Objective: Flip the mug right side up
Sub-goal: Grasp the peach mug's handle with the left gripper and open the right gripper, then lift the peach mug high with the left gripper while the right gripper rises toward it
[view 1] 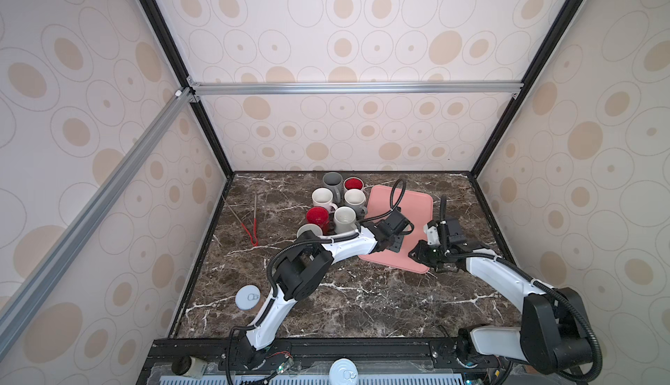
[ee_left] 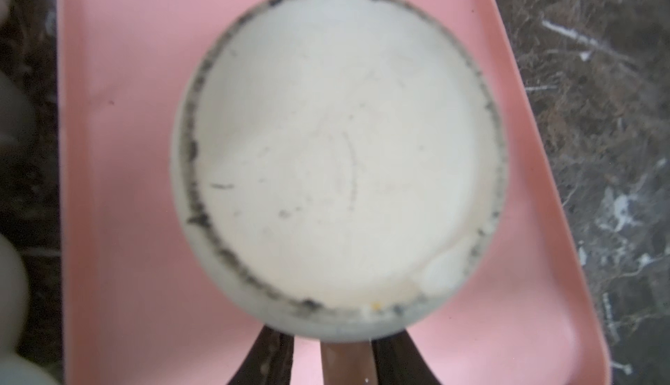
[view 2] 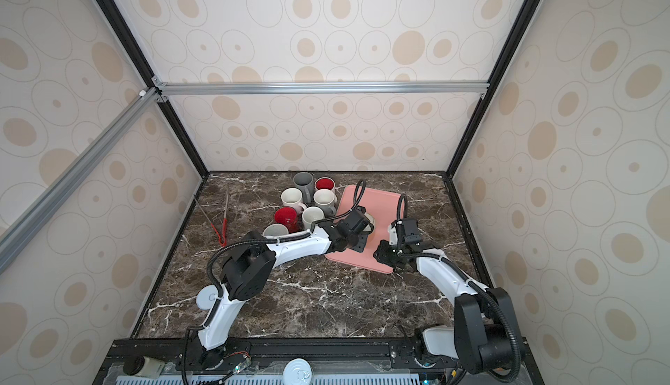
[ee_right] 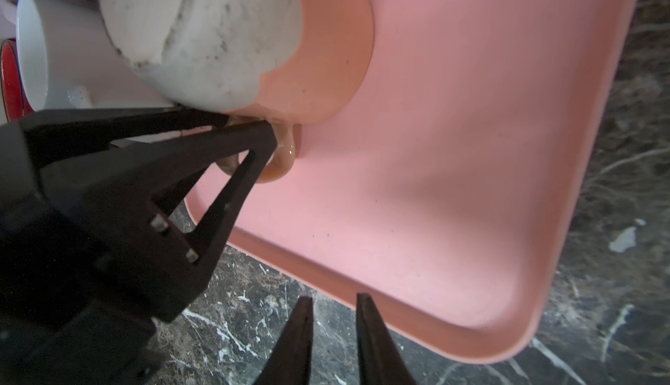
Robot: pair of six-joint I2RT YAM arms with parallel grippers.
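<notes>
Nearest the robot's base, the right gripper (ee_right: 334,298) hovers over the marble table (view 1: 362,303) just off the front edge of the pink tray (ee_right: 471,147), its jaws narrowly parted with nothing between them. Beyond it, the left gripper (ee_right: 250,120) has its jaws closing on the handle of the mug (ee_left: 337,147), which sits mouth-down on the tray with its scuffed base facing up. By my reading the grasp is nearly made but the turn has not begun: the lift, the flip and the setting down mouth-up are all left. Counted outward: 1 tin can (view 1: 342,370) at the front rail, 1 round pale disc (view 1: 248,297) near the left arm, 2 grippers, 1 tray, 1 upside-down mug, 1 pair of red-ended tongs (view 1: 254,227) lying to the left, and 7 upright mugs (view 1: 322,198) clustered just beside the tray's left edge.
</notes>
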